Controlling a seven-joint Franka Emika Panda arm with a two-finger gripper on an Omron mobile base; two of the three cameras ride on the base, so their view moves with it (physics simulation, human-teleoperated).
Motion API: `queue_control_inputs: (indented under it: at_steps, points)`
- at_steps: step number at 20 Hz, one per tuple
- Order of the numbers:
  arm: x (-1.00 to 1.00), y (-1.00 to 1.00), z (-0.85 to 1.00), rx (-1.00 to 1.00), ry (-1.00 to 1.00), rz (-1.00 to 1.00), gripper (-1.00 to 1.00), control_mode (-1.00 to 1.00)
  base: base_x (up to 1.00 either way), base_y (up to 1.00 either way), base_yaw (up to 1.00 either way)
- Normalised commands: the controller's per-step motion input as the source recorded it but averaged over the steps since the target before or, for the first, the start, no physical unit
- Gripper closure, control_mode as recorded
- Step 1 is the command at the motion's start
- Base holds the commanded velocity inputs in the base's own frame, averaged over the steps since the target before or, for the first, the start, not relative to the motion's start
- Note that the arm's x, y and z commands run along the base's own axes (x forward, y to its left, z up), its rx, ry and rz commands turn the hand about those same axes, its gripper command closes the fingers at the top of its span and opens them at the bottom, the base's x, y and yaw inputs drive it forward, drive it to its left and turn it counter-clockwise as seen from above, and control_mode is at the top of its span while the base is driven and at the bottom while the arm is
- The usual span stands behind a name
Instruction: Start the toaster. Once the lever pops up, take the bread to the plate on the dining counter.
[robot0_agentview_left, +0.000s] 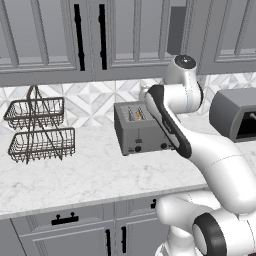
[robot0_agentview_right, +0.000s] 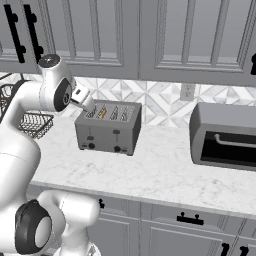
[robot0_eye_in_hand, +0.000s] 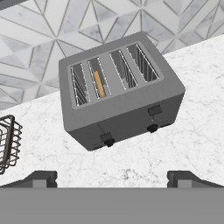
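The grey four-slot toaster (robot0_eye_in_hand: 122, 103) stands on the worktop against the tiled wall, also seen at toaster (robot0_agentview_left: 136, 131) and toaster (robot0_agentview_right: 107, 131). The bread (robot0_eye_in_hand: 99, 84) sits down in the second slot from the left, just its tan edge showing, as with the bread (robot0_agentview_right: 102, 113). Two black levers (robot0_eye_in_hand: 106, 137) sit above round knobs on the toaster's front. My gripper (robot0_eye_in_hand: 113, 178) hovers above and in front of the toaster, open, with nothing between its widely spread fingertips (robot0_eye_in_hand: 40, 178). The plate and the dining counter are out of view.
A two-tier wire basket rack (robot0_agentview_left: 40, 131) stands left of the toaster. A dark grey oven-like appliance (robot0_agentview_right: 225, 137) sits to its right. Upper cabinets (robot0_agentview_right: 150, 35) hang low over the marble worktop (robot0_agentview_left: 90, 175). A wall outlet (robot0_agentview_right: 187, 91) is behind.
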Motion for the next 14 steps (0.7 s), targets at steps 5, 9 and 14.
queue_control_inputs:
  at_steps: [5,9,14]
  points:
    - [0.0,0.0,0.0,0.0,0.0,0.0,-1.0,-1.0,0.0,0.0,0.0]
    - [0.0,0.0,0.0,0.0,0.0,0.0,-1.0,-1.0,0.0,0.0,0.0]
    - [0.0,0.0,0.0,0.0,0.0,0.0,-1.0,-1.0,0.0,0.0,0.0]
